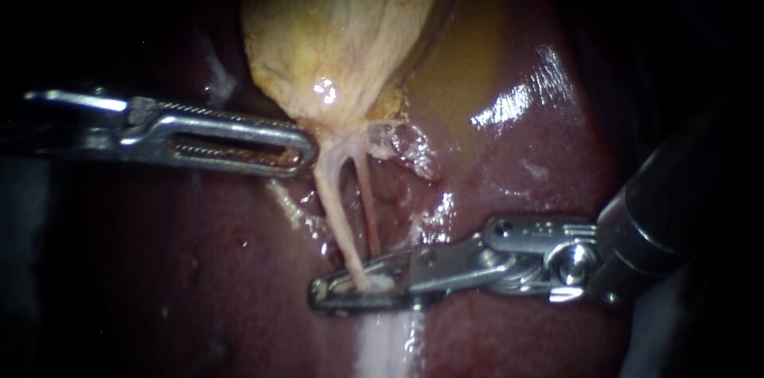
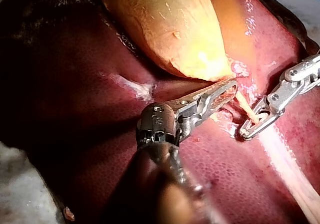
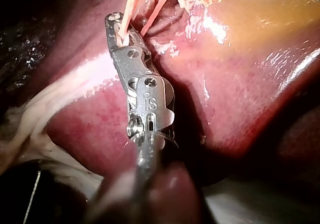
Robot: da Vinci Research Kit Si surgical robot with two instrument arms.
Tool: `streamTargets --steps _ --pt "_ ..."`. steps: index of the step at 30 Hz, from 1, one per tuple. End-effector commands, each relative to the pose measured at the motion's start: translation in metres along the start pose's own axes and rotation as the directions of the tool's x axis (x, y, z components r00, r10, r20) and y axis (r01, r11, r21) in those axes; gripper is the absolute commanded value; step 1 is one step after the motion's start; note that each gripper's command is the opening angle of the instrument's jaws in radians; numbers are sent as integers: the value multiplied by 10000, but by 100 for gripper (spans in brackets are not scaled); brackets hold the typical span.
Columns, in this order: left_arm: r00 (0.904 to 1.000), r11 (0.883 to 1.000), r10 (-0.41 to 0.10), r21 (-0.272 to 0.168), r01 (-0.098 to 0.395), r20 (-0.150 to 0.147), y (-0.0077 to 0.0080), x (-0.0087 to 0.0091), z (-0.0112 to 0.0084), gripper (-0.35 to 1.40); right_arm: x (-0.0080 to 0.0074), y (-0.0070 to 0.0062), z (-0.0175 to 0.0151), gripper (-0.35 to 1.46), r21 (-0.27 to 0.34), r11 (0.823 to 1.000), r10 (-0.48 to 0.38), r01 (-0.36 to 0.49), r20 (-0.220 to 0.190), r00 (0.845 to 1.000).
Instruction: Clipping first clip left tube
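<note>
The yellow gallbladder [image 1: 342, 20] lies on the dark red liver [image 1: 525, 179]. Two thin tubes run down from its neck: the pale left tube [image 1: 334, 211] and the redder right tube [image 1: 368, 203]. My right instrument [image 1: 322, 292] comes in from the right, and its slim jaws are shut on the left tube low down, their tips meeting past it. The right wrist view shows that tube [image 3: 127, 8] inside those jaws [image 3: 115, 18]. My left instrument [image 1: 306, 151] holds the gallbladder's neck in slotted, toothed jaws. The left wrist view shows these jaws [image 2: 231, 86] under the gallbladder [image 2: 170, 23].
A pale band of tissue [image 1: 390, 346] runs across the liver below the right instrument's jaws. Wet frayed tissue [image 1: 410, 147] lies to the right of the tubes. The liver's glossy surface [image 3: 240, 83] fills the rest.
</note>
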Motion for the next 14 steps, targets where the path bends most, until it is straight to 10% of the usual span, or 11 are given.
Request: streamTargets --steps 1,14 --pt "10000 10000 5 -10 -5 7 -1 0 0 -35 0 0 0 -35 -7 10000 -19 19 -2 10000" --pt "10000 10000 5 -8 -5 5 -1 0 0 -35 0 1 0 -35 -10 10000 -20 20 -2 10000"
